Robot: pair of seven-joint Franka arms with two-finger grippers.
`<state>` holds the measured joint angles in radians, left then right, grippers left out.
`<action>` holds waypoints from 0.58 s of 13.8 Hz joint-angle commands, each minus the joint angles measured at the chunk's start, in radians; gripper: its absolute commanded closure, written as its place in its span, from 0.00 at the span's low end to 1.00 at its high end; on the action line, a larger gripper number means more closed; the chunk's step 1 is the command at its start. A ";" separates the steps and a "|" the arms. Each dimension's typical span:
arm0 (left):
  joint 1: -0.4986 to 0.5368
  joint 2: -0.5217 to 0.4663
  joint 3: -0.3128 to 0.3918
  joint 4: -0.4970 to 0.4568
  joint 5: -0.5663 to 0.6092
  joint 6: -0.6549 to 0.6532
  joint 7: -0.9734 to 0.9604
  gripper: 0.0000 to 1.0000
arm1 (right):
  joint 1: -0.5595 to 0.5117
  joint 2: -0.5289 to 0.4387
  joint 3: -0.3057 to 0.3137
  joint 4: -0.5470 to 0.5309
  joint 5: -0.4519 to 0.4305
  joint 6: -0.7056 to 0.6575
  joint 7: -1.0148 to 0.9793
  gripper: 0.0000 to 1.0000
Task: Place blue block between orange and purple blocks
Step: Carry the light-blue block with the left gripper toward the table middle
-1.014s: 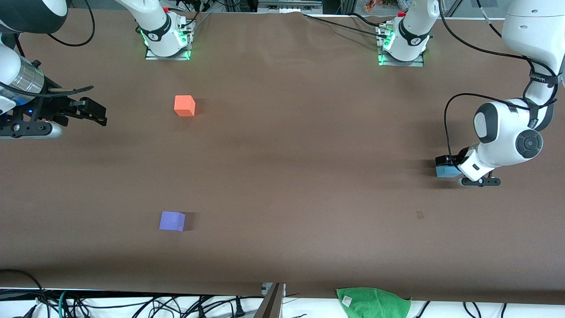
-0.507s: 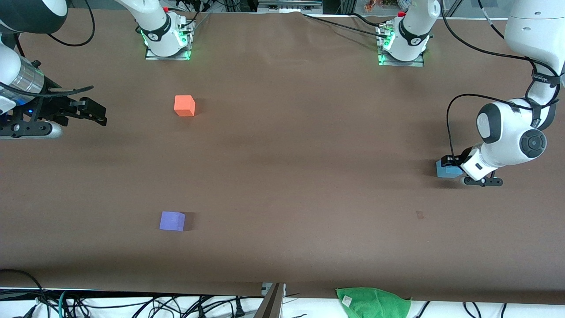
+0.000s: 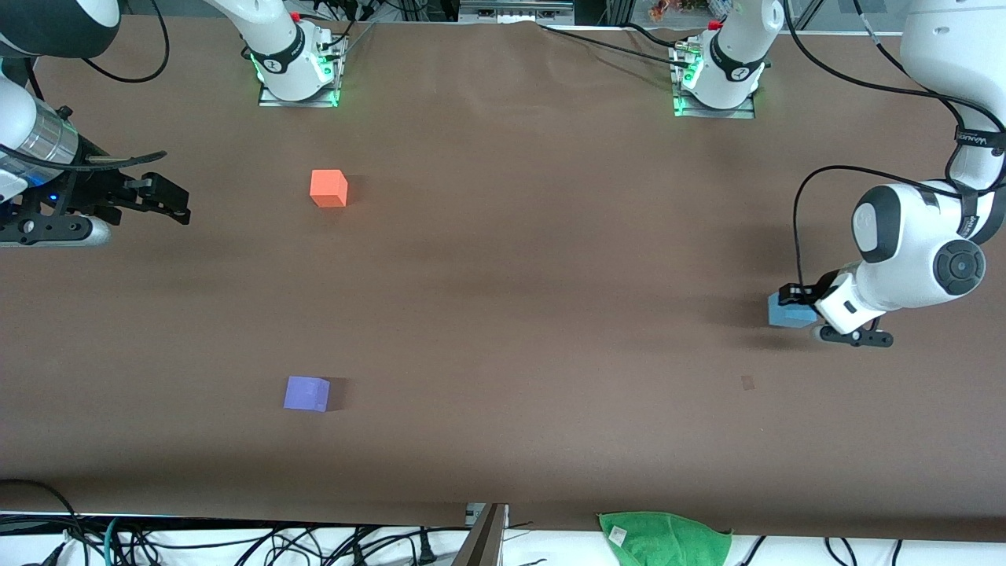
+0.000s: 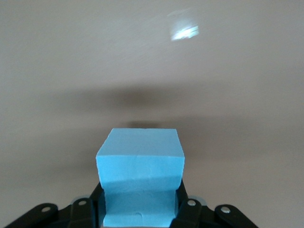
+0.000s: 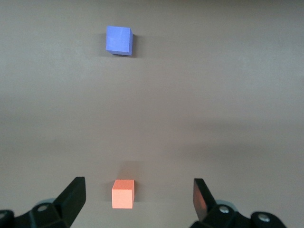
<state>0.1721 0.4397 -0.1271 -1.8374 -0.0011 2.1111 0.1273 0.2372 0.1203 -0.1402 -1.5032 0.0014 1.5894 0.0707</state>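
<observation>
Blue block (image 3: 787, 313): held in the left gripper (image 3: 795, 303), over the table (image 3: 519, 283) near the left arm's end. In the left wrist view the block (image 4: 140, 176) sits squarely between the two black fingers (image 4: 185, 209), which press on its two opposite sides; its top face and one front face are exposed. A soft shadow lies on the table surface under and ahead of it, so the block appears lifted clear of the table, though how high cannot be told.

Left gripper: closed on the block to the block's width, nothing else in its grasp.

Orange block (image 3: 328, 189): resting on the table toward the right arm's end, farther from the front camera than the purple block. Purple block (image 3: 306, 393): resting on the table, also toward the right arm's end, roughly in line with the orange one, the two well apart with bare table between them. Both are well apart from the blue block.

Right gripper (image 3: 169, 201): the right arm waits at its end of the table, gripper over the table edge region beside the orange block but apart from it. In the right wrist view its fingers (image 5: 73, 194) are spread wide and hold nothing; the orange block (image 5: 123, 193) and purple block (image 5: 118, 40) show between them.

Green cloth (image 3: 666, 538): lying at the table's edge nearest the front camera.
</observation>
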 commanded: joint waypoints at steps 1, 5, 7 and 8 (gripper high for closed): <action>-0.012 -0.003 -0.126 0.091 0.010 -0.083 -0.182 0.59 | -0.004 -0.001 0.004 0.012 -0.004 -0.009 0.001 0.00; -0.213 0.037 -0.194 0.185 0.012 -0.083 -0.510 0.59 | -0.006 -0.001 0.002 0.008 -0.004 -0.014 0.001 0.00; -0.337 0.109 -0.194 0.292 0.018 -0.083 -0.674 0.57 | -0.007 0.001 0.002 0.006 -0.004 -0.014 0.000 0.00; -0.383 0.157 -0.194 0.359 0.016 -0.083 -0.716 0.57 | -0.007 0.001 0.002 0.008 -0.006 -0.014 0.000 0.00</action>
<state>-0.1307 0.4850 -0.3333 -1.6377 -0.0012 2.0540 -0.4945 0.2359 0.1208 -0.1411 -1.5037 0.0014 1.5867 0.0707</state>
